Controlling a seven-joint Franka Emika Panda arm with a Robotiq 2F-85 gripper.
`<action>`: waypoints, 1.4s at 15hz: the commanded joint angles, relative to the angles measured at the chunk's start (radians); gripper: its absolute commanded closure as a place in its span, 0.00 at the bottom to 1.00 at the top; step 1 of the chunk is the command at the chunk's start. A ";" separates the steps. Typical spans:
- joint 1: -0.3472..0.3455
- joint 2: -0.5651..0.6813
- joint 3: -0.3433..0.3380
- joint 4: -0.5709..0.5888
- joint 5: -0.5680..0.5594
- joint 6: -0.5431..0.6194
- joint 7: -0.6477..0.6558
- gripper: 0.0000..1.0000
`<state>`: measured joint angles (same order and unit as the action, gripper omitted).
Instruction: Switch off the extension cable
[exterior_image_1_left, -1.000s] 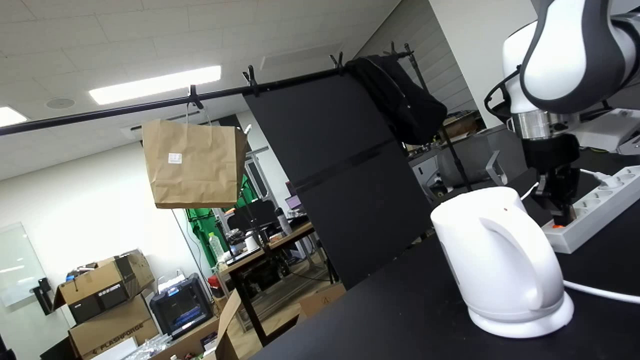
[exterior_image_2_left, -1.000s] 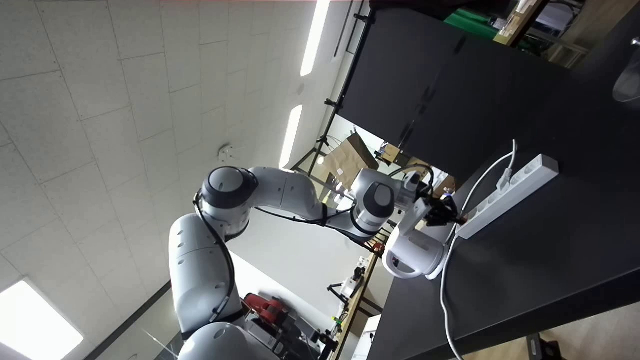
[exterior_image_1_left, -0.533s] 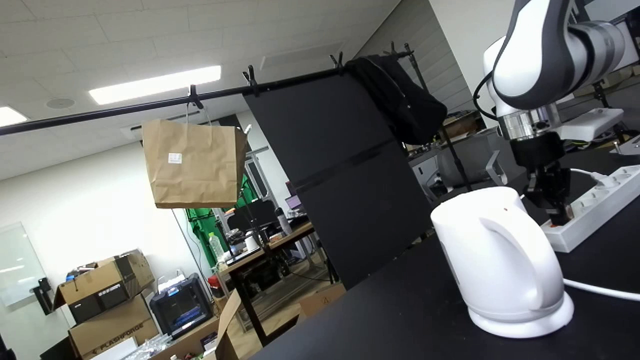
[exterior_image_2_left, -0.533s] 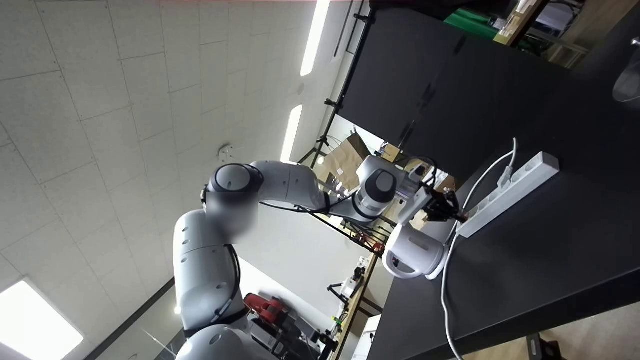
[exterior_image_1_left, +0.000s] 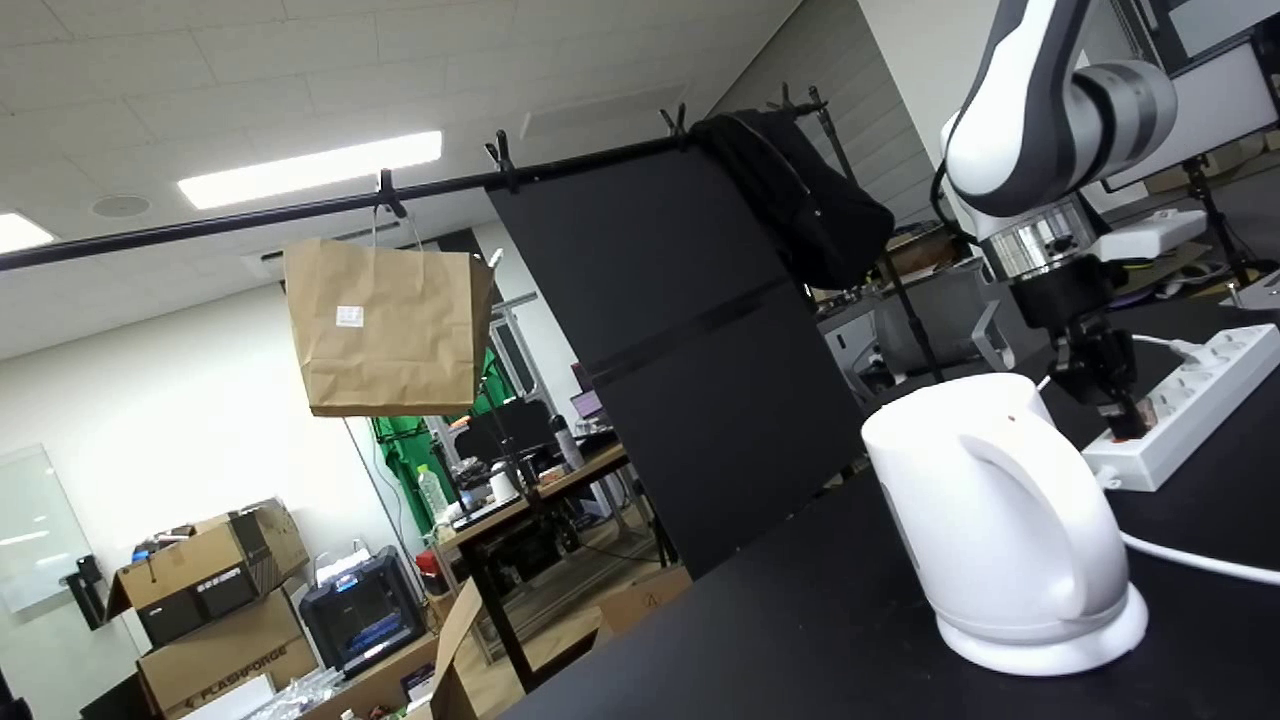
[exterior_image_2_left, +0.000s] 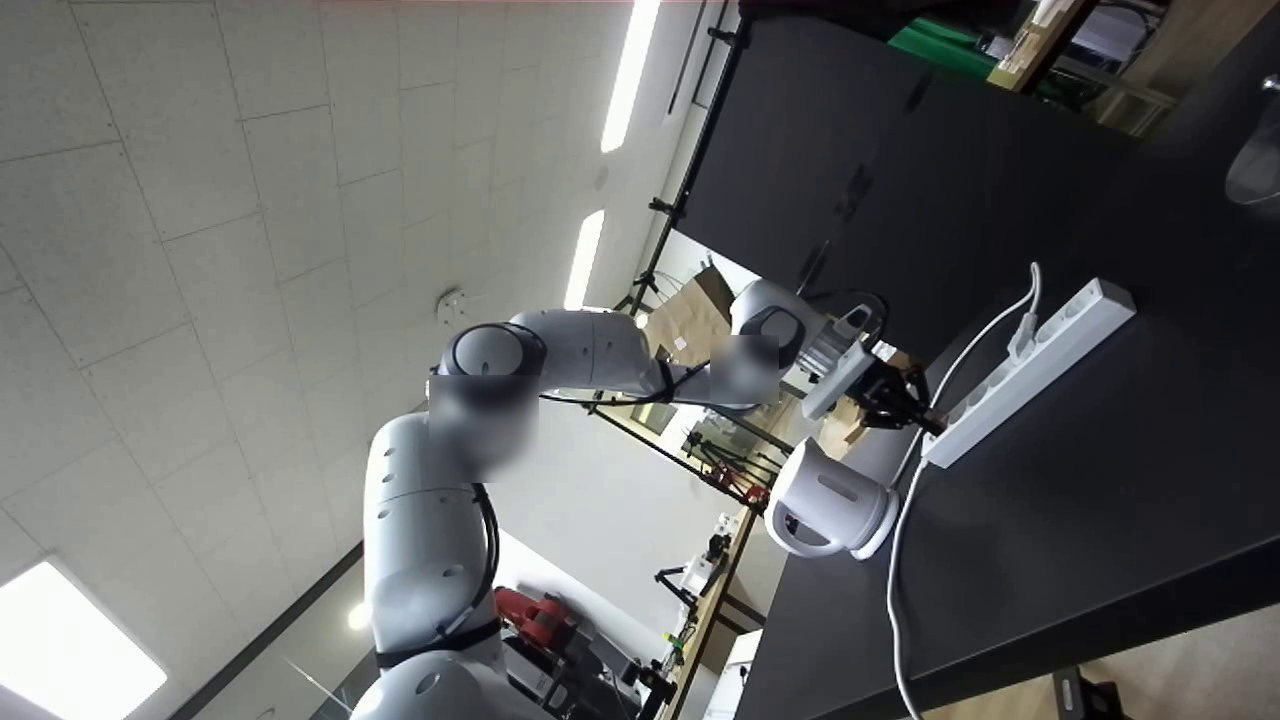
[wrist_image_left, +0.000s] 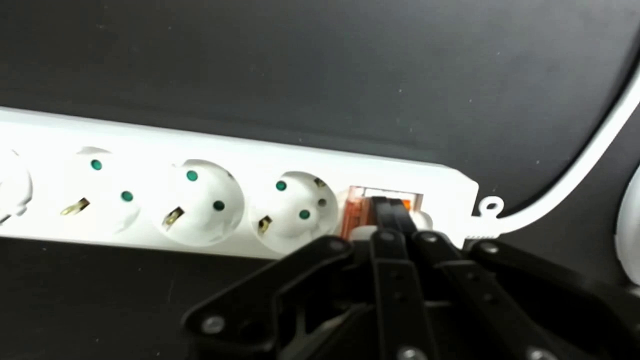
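Observation:
The extension cable, a long white strip with a row of sockets, lies on the black table in both exterior views (exterior_image_1_left: 1200, 415) (exterior_image_2_left: 1040, 375) and across the wrist view (wrist_image_left: 250, 160). Its orange-red switch (wrist_image_left: 354, 217) sits in a recess at the cord end, partly hidden by my fingers. My gripper (wrist_image_left: 392, 202) is shut with its fingertips together and nothing between them. The tips are down at the switch recess, seemingly touching it. The gripper also shows at the strip's end in both exterior views (exterior_image_1_left: 1128, 425) (exterior_image_2_left: 935, 422). The hand is tilted.
A white kettle (exterior_image_1_left: 1000, 520) stands close beside the strip's cord end, also in an exterior view (exterior_image_2_left: 825, 495). A white plug (exterior_image_2_left: 1022, 335) sits in a socket. The white cord (wrist_image_left: 555, 200) curves away past the kettle. The black table's edge (exterior_image_2_left: 1100, 630) is visible.
My arm has swung over and the hand has tilted while the shut fingertips stayed at the switch. The strip and its cord have shifted slightly, the near end a little farther from the kettle.

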<state>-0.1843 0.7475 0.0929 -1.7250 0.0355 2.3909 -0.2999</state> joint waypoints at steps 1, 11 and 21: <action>-0.022 0.075 0.000 0.127 0.020 -0.209 -0.073 1.00; 0.024 0.130 -0.019 0.225 0.018 -0.256 -0.053 1.00; 0.054 -0.088 0.006 0.050 0.018 -0.106 -0.052 1.00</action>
<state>-0.1349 0.7606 0.0982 -1.5702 0.0441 2.2286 -0.3546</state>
